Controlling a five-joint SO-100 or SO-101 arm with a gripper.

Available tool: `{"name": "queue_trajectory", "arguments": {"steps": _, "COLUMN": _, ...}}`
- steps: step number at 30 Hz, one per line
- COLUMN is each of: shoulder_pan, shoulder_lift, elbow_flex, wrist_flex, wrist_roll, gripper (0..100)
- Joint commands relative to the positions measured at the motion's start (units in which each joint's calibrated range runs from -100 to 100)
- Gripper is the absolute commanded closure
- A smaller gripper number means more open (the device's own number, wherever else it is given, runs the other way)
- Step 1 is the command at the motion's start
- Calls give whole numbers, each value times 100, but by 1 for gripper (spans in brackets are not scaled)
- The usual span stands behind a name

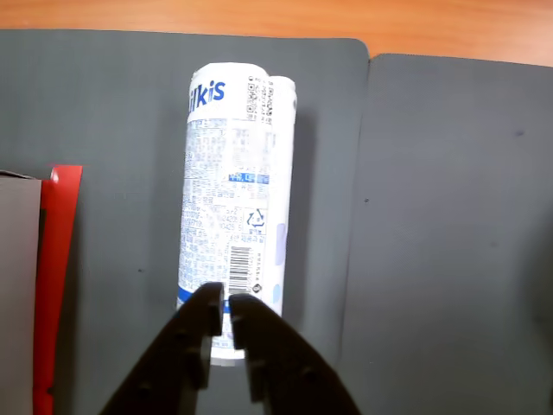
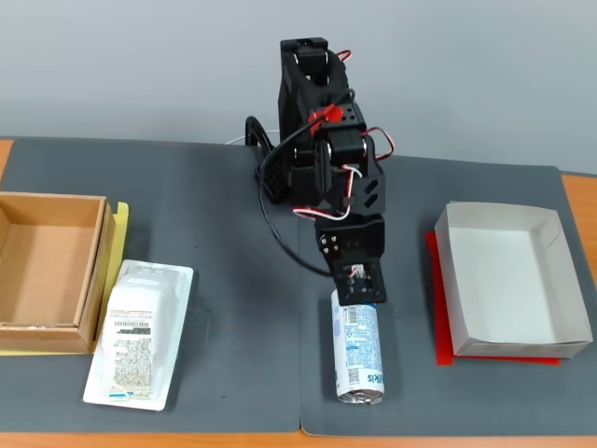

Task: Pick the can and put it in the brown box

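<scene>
The can (image 1: 233, 199) lies on its side on the dark grey mat, white with blue print and a barcode; in the fixed view it (image 2: 359, 355) lies near the table's front edge, a little right of centre. My gripper (image 1: 226, 307) hovers over the can's end nearest my base with its black fingers almost together, only a thin gap between them, holding nothing. In the fixed view the gripper (image 2: 359, 291) points down at the can's far end. The brown box (image 2: 101, 271) stands empty at the far left, well away from the can.
A flat white plastic packet (image 2: 140, 331) with a barcode label lies right of the brown box. A white paper box (image 2: 450, 280) on a red sheet (image 1: 59, 259) stands at the right in the fixed view. The arm's base (image 2: 312, 112) is at the back centre.
</scene>
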Motion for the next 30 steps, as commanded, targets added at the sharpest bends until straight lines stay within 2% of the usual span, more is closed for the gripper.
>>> {"name": "queue_trajectory", "arguments": {"steps": 1, "shoulder_pan": -124, "shoulder_lift": 245, "elbow_flex": -530, "wrist_flex": -89, "wrist_roll": 13, "gripper": 98}}
{"name": "queue_trajectory", "arguments": {"steps": 12, "shoulder_pan": -319, "shoulder_lift": 660, "elbow_flex": -603, "wrist_flex": -97, "wrist_roll": 13, "gripper": 98}}
{"name": "queue_trajectory", "arguments": {"steps": 14, "shoulder_pan": -368, "shoulder_lift": 702, "elbow_flex": -603, "wrist_flex": -97, "wrist_roll": 18, "gripper": 93}}
{"name": "queue_trajectory", "arguments": {"steps": 19, "shoulder_pan": -384, "shoulder_lift": 863, "elbow_flex": -603, "wrist_flex": -80, "wrist_roll": 8, "gripper": 70}}
{"name": "queue_trajectory", "arguments": {"steps": 21, "shoulder_pan": -384, "shoulder_lift": 965, "elbow_flex": -603, "wrist_flex": -97, "wrist_roll": 8, "gripper": 64}}
{"name": "queue_trajectory", "arguments": {"steps": 24, "shoulder_pan": -441, "shoulder_lift": 1151, "elbow_flex": -711, "wrist_flex": -97, "wrist_roll": 8, "gripper": 61}}
{"name": "queue_trajectory", "arguments": {"steps": 30, "shoulder_pan": -466, "shoulder_lift": 1634, "elbow_flex": -1146, "wrist_flex": -210, "wrist_roll": 3, "gripper": 61}}
